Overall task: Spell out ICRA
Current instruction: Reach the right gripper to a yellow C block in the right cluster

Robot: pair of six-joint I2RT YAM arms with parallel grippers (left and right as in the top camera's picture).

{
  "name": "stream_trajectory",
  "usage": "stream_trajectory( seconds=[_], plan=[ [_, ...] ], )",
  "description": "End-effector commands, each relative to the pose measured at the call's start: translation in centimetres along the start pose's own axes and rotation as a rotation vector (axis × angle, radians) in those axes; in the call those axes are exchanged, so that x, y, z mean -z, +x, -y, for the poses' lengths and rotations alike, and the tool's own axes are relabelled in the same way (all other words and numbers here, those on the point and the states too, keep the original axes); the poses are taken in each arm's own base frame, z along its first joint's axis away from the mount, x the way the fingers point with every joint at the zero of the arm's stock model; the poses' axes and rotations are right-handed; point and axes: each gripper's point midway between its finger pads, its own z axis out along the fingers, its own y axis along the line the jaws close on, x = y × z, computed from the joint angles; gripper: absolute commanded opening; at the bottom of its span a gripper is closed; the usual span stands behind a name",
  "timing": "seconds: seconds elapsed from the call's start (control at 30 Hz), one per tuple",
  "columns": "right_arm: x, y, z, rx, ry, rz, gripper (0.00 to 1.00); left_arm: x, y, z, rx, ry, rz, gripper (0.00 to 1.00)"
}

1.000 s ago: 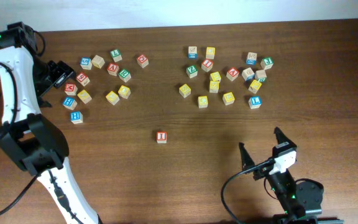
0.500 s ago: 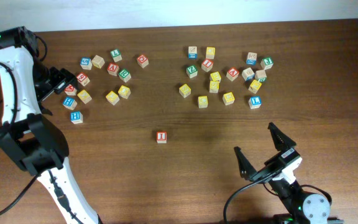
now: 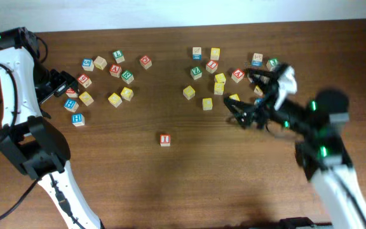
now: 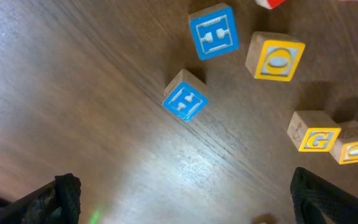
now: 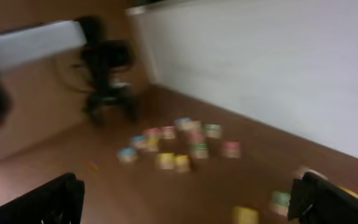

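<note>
A red-lettered I block (image 3: 164,139) stands alone mid-table. Two loose groups of letter blocks lie at the back, the left group (image 3: 110,79) and the right group (image 3: 224,79). My left gripper (image 3: 61,84) is open and empty at the left group's left edge. Its wrist view (image 4: 188,211) shows a blue H block (image 4: 184,99), a blue block (image 4: 214,31), yellow O blocks (image 4: 275,57) and a yellow G block (image 4: 316,134) ahead of the fingers. My right gripper (image 3: 240,92) is open and empty, raised over the right group. Its wrist view (image 5: 188,205) is motion-blurred.
The left arm (image 3: 18,95) runs along the table's left side. The right arm (image 3: 323,146) reaches in from the lower right. A white wall (image 5: 278,68) and the blurred left arm (image 5: 107,81) show in the right wrist view. Dark wood table (image 3: 170,184).
My right arm has swung up from the front right edge to over the right block group, jaws open throughout. The left gripper has shifted slightly toward the left group.
</note>
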Motion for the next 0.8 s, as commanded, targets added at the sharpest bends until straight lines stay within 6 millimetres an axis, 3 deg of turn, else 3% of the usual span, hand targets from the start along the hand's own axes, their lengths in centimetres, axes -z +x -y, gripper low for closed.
stream_trajectory(
  seconds=[0.0, 0.07, 0.2, 0.33, 0.4, 0.53, 0.67, 0.77],
  plan=[
    [-1.8, 0.8, -2.3, -0.112, -0.361, -0.081, 0.98, 0.6, -0.1, -0.2, -0.011, -0.003, 0.018, 0.99],
    [-3.2, 1.6, -0.1, -0.263, -0.347, -0.121, 0.98, 0.6, -0.2, -0.2, -0.011, -0.001, 0.022, 0.99],
    [-4.1, 3.5, 4.4, -0.361, -0.022, -0.162, 0.98, 0.6, -0.2, -0.1, -0.012, 0.001, 0.025, 0.99],
    [-1.9, 8.9, 8.4, -0.351, 0.462, -0.457, 0.98, 0.6, -0.2, -0.1, -0.012, 0.001, 0.025, 0.99],
    [-0.7, 9.4, 8.9, -0.313, 0.628, -0.558, 0.98, 0.6, -0.2, -0.1, -0.012, 0.001, 0.025, 0.99],
    [-0.3, 8.3, 8.6, -0.297, 0.67, -0.598, 0.98, 0.6, -0.2, -0.1, -0.012, 0.001, 0.025, 0.99],
    [-3.2, 10.7, 7.1, -0.394, 0.481, -0.637, 0.98, 0.6, -0.2, -0.1, -0.012, 0.001, 0.025, 0.99],
    [-5.0, 11.9, 8.8, -0.455, 0.489, -0.611, 0.98, 0.6, -0.2, -0.1, -0.012, 0.001, 0.025, 0.99]
  ],
)
